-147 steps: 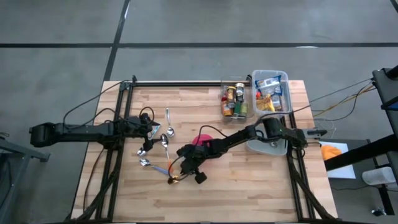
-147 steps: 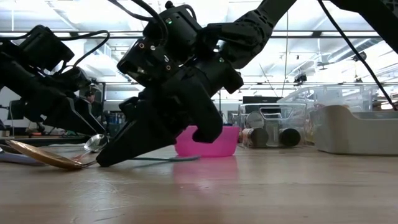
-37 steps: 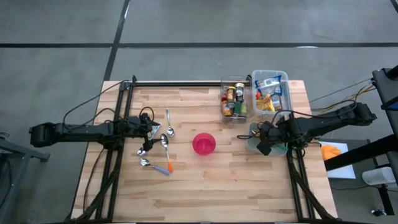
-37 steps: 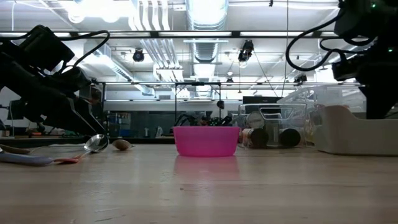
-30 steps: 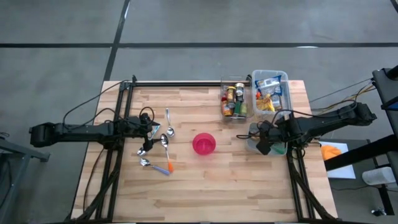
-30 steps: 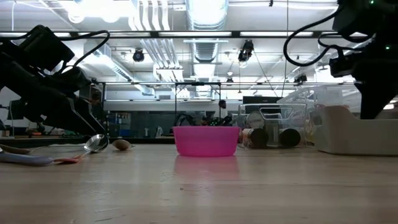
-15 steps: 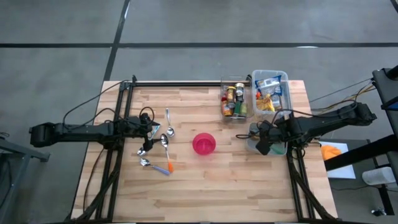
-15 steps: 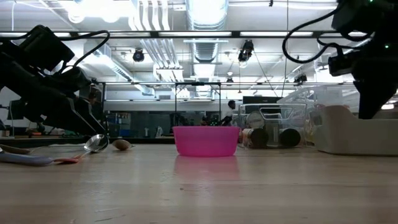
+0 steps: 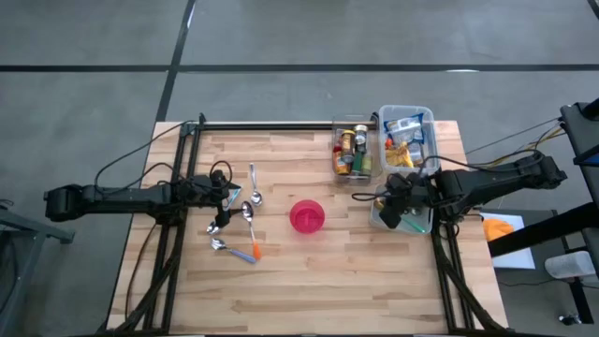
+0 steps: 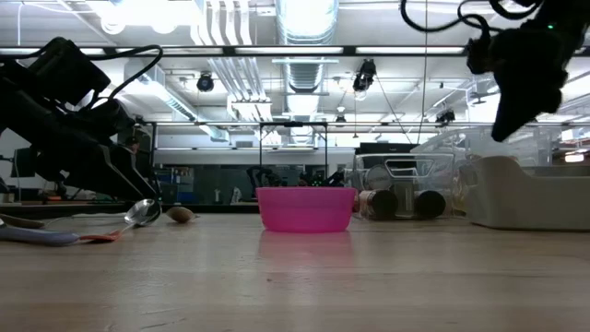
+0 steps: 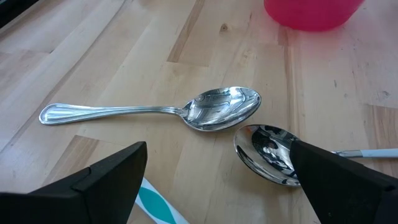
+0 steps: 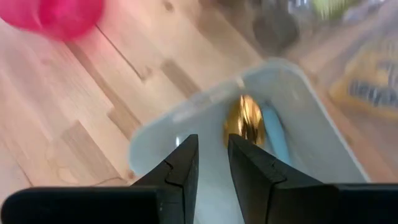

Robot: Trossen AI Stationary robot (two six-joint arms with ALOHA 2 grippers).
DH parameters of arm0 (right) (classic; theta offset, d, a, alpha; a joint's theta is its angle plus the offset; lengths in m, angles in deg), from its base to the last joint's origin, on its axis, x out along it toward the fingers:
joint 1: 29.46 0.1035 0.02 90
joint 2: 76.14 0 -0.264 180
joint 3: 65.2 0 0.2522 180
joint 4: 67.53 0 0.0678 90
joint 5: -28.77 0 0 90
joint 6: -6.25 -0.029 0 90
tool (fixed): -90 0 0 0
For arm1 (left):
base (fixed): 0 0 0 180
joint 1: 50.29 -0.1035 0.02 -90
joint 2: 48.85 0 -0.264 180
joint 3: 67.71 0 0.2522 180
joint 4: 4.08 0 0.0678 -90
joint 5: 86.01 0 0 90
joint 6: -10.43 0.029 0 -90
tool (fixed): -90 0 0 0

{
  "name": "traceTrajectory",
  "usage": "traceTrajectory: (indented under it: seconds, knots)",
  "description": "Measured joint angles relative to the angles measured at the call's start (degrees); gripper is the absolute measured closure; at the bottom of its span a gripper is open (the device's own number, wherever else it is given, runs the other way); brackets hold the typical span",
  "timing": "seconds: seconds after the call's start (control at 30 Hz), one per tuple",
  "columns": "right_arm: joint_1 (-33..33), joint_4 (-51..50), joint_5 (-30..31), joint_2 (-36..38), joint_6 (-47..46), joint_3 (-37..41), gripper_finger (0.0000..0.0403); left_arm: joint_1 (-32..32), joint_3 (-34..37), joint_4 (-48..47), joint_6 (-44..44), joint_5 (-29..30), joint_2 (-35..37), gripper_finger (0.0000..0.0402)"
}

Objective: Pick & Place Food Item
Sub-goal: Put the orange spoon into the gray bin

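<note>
Since half a second ago the right gripper (image 9: 387,208) has shifted slightly up the high view, above the white bin (image 9: 412,223) at the table's (image 9: 309,281) right edge; nothing else moved. From above, the left gripper (image 9: 227,197) rests at the left side among the spoons (image 9: 249,213), and the pink bowl (image 9: 307,216) sits mid-table, apart from both arms. At the far edge stand a rack of jars (image 9: 353,150) and, just beside it, a clear tub of packets (image 9: 409,139).

At table height, the right gripper (image 10: 510,115) hangs above the bin (image 10: 530,194), clear of its rim. The bowl (image 10: 305,209) stands in the middle, with the left arm (image 10: 69,120) low at the left over a spoon (image 10: 140,213).

Past the left wrist, the fingers (image 11: 93,186) stand wide apart with nothing between them; two spoon bowls (image 11: 222,109) lie just ahead, nearly touching, and the pink bowl (image 11: 311,11) is beyond.

Past the right wrist, the fingers (image 12: 177,168) are close together with a narrow gap and hold nothing. Inside the bin (image 12: 180,118) lies a gold spoon (image 12: 245,121) with a light blue handle (image 12: 273,134), a little beyond the fingertips.
</note>
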Motion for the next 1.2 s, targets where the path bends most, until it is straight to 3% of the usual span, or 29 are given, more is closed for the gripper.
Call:
traceTrajectory:
  seconds: [0.17, 0.5, 0.83, 0.97, 1.2]
  knots:
    - [-0.02, 7.74, 3.13, 0.00, 6.33, -0.11, 0.0316, -0.01, 0.00, -0.01, 0.00, 0.00, 0.00, 0.0005]
    - [-0.02, 29.70, 5.89, -0.14, 30.30, 0.29, 0.0316, -0.02, 0.02, 0.00, 0.00, 0.00, 0.00, 0.0005]
    - [-0.10, 61.93, 4.70, -0.15, 47.79, 9.45, 0.0316, -0.02, 0.00, 0.00, 0.00, 0.00, 0.00, 0.0005]
    - [-0.52, 67.09, 4.49, 1.30, 51.32, 12.43, 0.0316, -0.02, 0.00, 0.00, 0.00, 0.00, 0.00, 0.0005]
    - [-2.12, 66.90, 2.80, 4.98, 50.42, 14.56, 0.0316, 0.00, 0.00, 0.00, 0.00, 0.00, 0.00, 0.0006]
